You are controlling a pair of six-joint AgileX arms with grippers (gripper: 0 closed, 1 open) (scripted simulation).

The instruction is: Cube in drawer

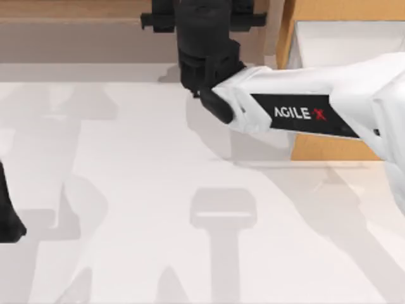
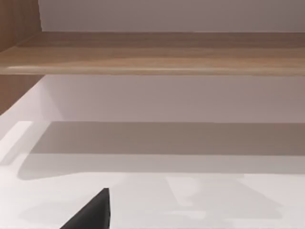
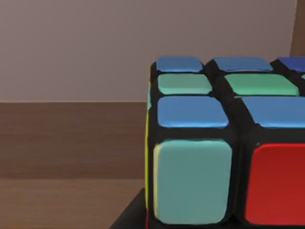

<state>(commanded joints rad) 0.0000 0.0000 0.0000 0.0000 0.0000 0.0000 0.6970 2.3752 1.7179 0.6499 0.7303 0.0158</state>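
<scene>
The cube (image 3: 224,143) sits very close in the right wrist view, showing blue, green, teal and red stickers on a black grid. A black finger (image 3: 128,217) of my right gripper lies against its lower edge. From above, my right gripper (image 1: 201,16) is at the back middle of the table by the shelf, shut on the cube, which the black wrist hides there. The drawer (image 1: 342,9), orange-tan with a white interior, stands open at the back right, right of the gripper. My left arm (image 1: 7,215) is parked at the left edge.
A long brown wooden shelf (image 1: 69,9) runs along the back of the table, and is also seen as a shelf (image 2: 152,52) ahead of the left wrist. One dark fingertip (image 2: 90,214) of the left gripper hangs over the white tabletop (image 1: 139,190).
</scene>
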